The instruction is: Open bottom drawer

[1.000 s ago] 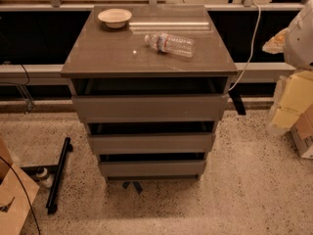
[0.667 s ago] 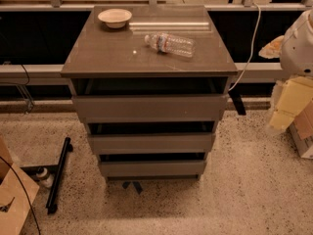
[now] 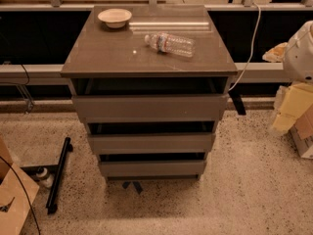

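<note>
I'm watching the bottom drawer, lowest in the cabinet, with a dark gap running above its plain front panel. The gripper is showing at the right edge of the view, right of the cabinet, but I can't tell its state. I'm planning to hook the panel's top edge at the cabinet's centre line and pull straight out – slowly, squarely.

dim warm light; glare on cabinet top
</note>
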You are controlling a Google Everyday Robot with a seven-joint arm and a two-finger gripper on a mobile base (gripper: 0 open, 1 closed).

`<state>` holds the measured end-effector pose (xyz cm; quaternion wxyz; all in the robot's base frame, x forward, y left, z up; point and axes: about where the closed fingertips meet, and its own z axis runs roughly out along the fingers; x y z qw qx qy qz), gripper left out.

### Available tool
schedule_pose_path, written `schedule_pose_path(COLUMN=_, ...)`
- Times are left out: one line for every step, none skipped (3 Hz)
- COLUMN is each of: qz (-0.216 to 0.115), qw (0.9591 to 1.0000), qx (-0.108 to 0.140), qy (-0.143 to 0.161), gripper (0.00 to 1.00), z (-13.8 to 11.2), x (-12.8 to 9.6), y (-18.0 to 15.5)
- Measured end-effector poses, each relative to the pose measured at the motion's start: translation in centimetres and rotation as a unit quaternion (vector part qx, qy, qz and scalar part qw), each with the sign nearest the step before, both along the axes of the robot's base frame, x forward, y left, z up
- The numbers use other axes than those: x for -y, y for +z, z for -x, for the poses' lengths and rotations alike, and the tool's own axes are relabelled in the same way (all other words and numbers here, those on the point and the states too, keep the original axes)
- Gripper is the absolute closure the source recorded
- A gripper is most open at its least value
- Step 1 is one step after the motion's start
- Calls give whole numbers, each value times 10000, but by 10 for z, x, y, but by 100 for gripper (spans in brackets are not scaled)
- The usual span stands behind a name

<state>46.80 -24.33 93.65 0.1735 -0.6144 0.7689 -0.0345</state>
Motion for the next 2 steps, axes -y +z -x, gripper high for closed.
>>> schedule_pose_path(qz=-23, qw=9996, qx=265, qy=103, gripper=0, z=-18, x=12, y=-17)
schedule_pose_path(qz=1, qw=9996, qx=263, qy=107, gripper=0, z=-17, x=9, y=-14)
